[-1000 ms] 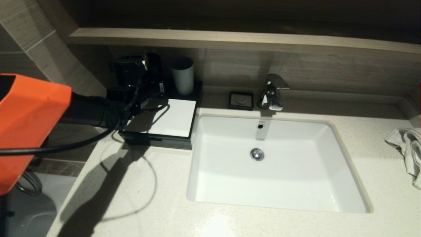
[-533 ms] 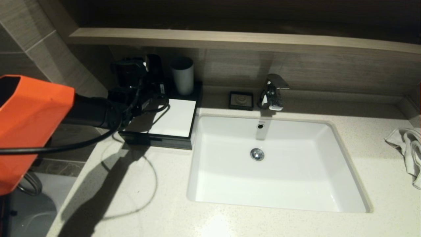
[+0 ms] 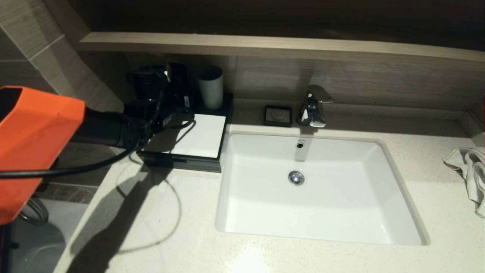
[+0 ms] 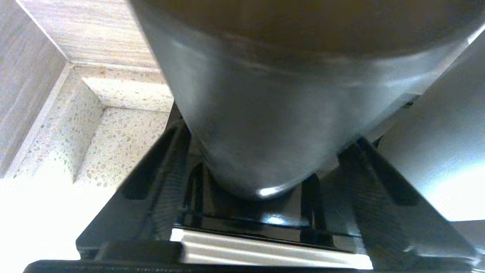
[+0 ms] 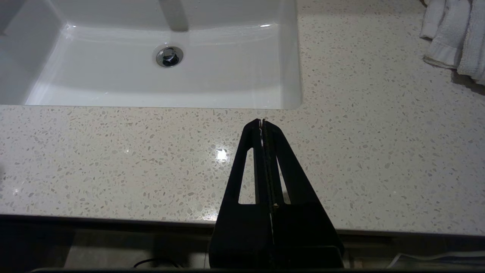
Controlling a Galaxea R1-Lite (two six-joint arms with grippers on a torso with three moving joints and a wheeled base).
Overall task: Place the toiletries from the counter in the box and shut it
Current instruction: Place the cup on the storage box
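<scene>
1. From the head view, you see the box (image 3: 189, 142): low, black, rectangular, with a flat white top panel, its front flush and shut. It stands on the off-white speckled surface (image 3: 159, 227) just beside the sink (image 3: 314, 189). Your left end effector (image 3: 172, 81) reaches over the box's back edge, where a black cup is hidden behind it, and the grey cup (image 3: 210, 87) stands just beside it on the sink side. No sachets show on the surface.

2. From the left wrist view, the left end effector (image 4: 261, 182) has its fingers (image 4: 163, 182) spread apart on either side of the dark cup (image 4: 273, 106), with a small gap at each flank, so it is not clamped. The cup sits on the black tray-like back of the box, near the speckled corner of the surface.

3. From the right wrist view, your right end effector (image 5: 262, 123) hangs with its fingers pressed together over the front edge of the surface, the sink ahead of it and a white towel (image 5: 454, 38) well off to one side.
</scene>
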